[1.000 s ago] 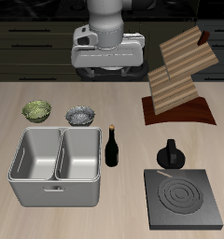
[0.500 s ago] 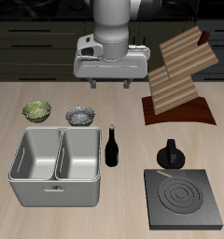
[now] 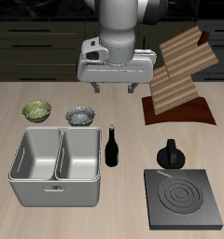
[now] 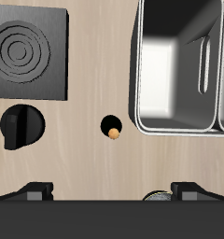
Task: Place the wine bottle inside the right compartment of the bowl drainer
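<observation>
Claw (image 3: pixel 113 90) is held high above the table's back part, its jaws spread wide with nothing between them. Bottle (image 3: pixel 112 147) is found upright on the table (image 3: pixel 123 201), just beside the drainer (image 3: pixel 55 166), at 3 o'clock from it in the exterior view. Both wells are seen bare. Stove knob (image 3: pixel 171 155) is noted at 3 o'clock from the bottle, well apart, with the stove plate (image 3: pixel 184 198) at 6 o'clock from it.

Arm upright at the table's back, tool (image 3: pixel 114 88) pointing down, fingers spread wide, empty.
</observation>
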Robot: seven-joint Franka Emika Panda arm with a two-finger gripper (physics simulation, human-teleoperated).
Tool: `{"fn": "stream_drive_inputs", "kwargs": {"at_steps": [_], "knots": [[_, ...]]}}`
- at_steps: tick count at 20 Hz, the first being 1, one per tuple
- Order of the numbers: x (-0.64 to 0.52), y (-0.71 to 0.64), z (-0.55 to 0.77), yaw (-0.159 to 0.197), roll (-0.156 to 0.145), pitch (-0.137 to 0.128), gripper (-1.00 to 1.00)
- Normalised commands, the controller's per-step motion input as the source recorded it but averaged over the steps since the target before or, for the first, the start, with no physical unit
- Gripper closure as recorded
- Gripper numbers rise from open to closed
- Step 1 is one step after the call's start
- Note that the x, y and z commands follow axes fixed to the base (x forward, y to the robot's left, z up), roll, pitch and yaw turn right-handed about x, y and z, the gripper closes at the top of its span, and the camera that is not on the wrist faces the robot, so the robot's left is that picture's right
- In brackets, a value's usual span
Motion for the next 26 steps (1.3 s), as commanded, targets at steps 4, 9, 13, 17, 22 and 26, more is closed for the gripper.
{"fn": "stream_drive_inputs", "kwargs": {"at_steps": [4,9,13,17,22,26], "knots": [[0.13,0.07,0.0,-0.008,-0.008,-0.012,-1.0],[0.06,0.09,-0.09,-0.007,0.021,-0.002,-1.0],[-0.03,0.07,-0.17,0.014,0.028,-0.019,-1.0],[0.05,0.05,-0.15,0.008,0.007,-0.04,-1.0],[0.06,0.02,-0.18,0.002,-0.003,-0.002,-1.0],[0.03,0.0,-0.16,-0.008,0.001,0.015,-1.0]]}}
